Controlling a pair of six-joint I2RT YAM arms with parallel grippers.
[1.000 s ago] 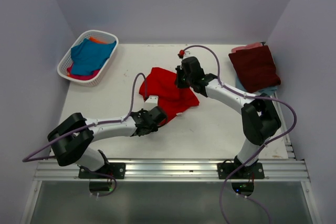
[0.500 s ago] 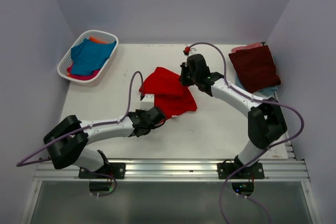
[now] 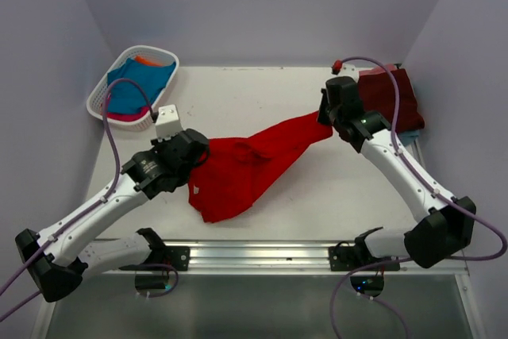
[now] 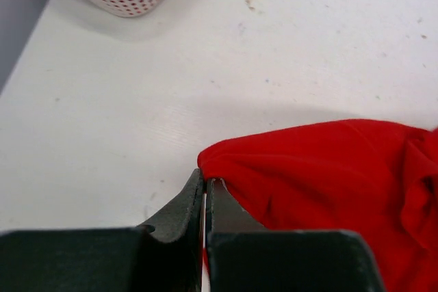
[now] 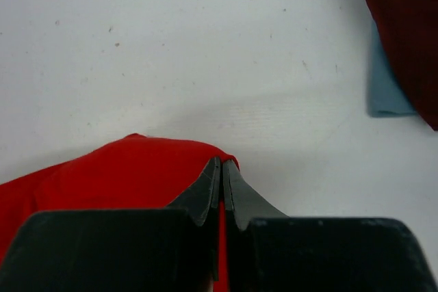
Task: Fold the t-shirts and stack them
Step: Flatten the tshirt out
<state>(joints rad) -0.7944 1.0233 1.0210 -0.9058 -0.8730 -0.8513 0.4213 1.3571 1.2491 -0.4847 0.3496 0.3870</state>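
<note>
Nearest us, the red t-shirt (image 3: 238,176) is no longer a crumpled heap in the middle of the table (image 3: 262,89). We've drawn it out into a long band, and its loose lower part sags toward the near edge. The left gripper (image 4: 205,181) stood open over the cloth a second ago; now it has snapped tight on the shirt's left corner and swung away to the left. Across from it, the right gripper (image 5: 221,163) stays clamped on the opposite corner and has carried it off to the right and farther back. So we hold both ends, with the shirt strung between the arms, and we judge that's the spread needed before laying it flat to fold. Just beyond the right gripper, the folded maroon t-shirt (image 3: 411,109) lies on a pale blue t-shirt (image 5: 387,90), the stack awaiting this one. Far left, the basket (image 3: 95,101) holds the teal t-shirt (image 3: 135,85), not yet folded
</note>
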